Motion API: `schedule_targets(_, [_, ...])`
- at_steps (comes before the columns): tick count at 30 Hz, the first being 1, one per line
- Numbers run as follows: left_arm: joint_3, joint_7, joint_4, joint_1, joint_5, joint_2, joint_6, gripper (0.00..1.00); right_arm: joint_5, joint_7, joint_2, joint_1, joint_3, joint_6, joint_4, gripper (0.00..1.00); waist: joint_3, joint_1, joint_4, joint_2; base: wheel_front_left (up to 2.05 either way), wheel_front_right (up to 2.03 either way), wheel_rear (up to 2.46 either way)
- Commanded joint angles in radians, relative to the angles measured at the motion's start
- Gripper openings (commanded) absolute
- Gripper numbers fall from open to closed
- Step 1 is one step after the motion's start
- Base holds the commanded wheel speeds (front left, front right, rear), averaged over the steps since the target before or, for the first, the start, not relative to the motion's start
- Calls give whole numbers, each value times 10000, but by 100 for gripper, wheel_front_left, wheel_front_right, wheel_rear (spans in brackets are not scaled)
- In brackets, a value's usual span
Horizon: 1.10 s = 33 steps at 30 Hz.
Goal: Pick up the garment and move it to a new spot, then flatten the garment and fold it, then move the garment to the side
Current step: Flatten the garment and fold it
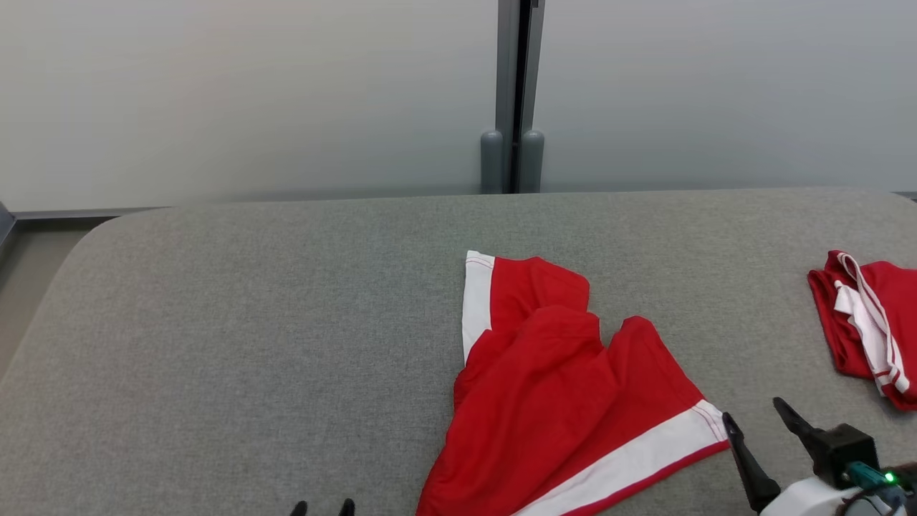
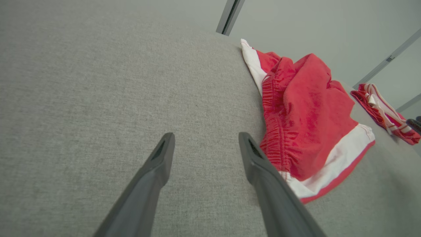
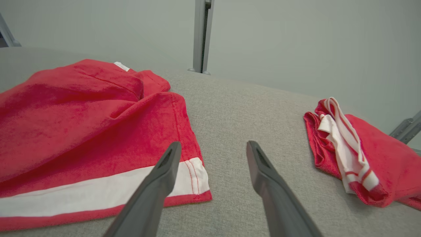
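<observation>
A red garment (image 1: 573, 387) with white bands lies rumpled and partly spread on the grey padded table (image 1: 251, 322), right of centre. The left wrist view shows its gathered waistband (image 2: 273, 131) facing my left gripper (image 2: 205, 140), which is open and empty just left of the cloth, over bare table. In the head view the left fingertips (image 1: 322, 507) peek in at the bottom edge. My right gripper (image 1: 752, 412) is open and empty, low beside the garment's right corner (image 3: 197, 177), whose white band lies by the left finger in the right wrist view.
A second red and white garment (image 1: 867, 322) lies bunched at the table's right edge, also seen as a bundle (image 3: 355, 154) in the right wrist view. Behind the table stands a pale wall with a grey post (image 1: 512, 93). The table's left half is bare.
</observation>
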Motion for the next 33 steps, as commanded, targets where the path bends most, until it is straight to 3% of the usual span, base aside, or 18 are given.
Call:
schedule_targets(1, [-270,731,-103,-321,-273,49,-37,100,98,408,-293,-436,334,-2,400,100,202,0,135,0,0,0,0])
schedule_targets(6, [-965,3107,-928,-490,-1030,45,65,100,457,1301,-913,-1491,1332,-2,1427,100,869,0,351,0,0,0,0])
schedule_targets(11, [-1552,4259,-1518,-567,-1637,54,89,100,1078,1669,-1150,-2181,2224,-2,2092,100,1319,0,447,0,0,0,0])
schedule_targets(33, [-2255,4925,-1682,-545,-2316,150,16,100,2092,977,-1574,-2756,3745,-2,2816,100,1486,0,27,0,0,0,0])
